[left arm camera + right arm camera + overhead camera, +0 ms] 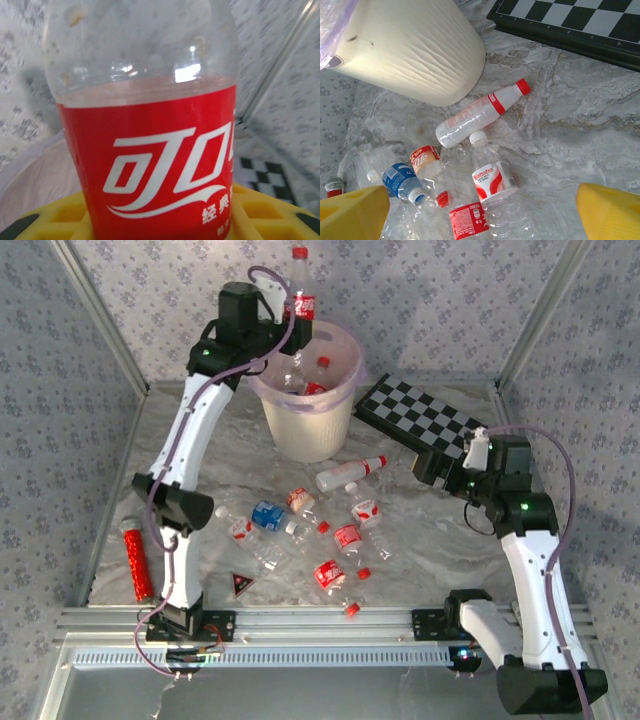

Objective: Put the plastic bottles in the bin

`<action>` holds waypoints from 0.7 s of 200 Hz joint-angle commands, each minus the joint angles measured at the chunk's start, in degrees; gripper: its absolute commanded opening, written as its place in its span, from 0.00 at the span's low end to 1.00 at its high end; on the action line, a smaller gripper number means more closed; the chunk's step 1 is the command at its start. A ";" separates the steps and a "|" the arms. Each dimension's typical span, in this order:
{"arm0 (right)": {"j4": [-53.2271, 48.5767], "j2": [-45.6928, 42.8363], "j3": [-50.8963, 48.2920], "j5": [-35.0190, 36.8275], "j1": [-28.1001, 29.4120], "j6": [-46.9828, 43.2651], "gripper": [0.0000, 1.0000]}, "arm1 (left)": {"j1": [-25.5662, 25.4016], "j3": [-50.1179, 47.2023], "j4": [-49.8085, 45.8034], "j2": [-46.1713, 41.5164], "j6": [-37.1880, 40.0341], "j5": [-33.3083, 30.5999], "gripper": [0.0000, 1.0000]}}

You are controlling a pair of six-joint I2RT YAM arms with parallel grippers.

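Over the bin (300, 435), the left gripper (297, 332) holds a red-labelled cola bottle (301, 300) upright, cap up. Its yellow fingers (60, 215) are clamped on the lower body (the wrist view shows the label pressed right between them). A few bottles lie inside the bin already.

The step in hand looks like the drop. The bottle hangs above the bagged rim, toward the far side of the opening. The next move should need only that the fingers part, perhaps after lowering a little so the bottle does not glance off the rim.

The right gripper (480, 220) hovers with its fingers wide apart and empty to the right of the loose bottles (492, 182) on the table (580, 130), near the checkerboard (425, 415).
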 commanded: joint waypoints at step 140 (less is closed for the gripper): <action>-1.64 -1.35 -3.61 2.35 -0.64 -1.69 0.97 | 0.43 -0.81 -14.32 6.52 13.13 -0.34 0.76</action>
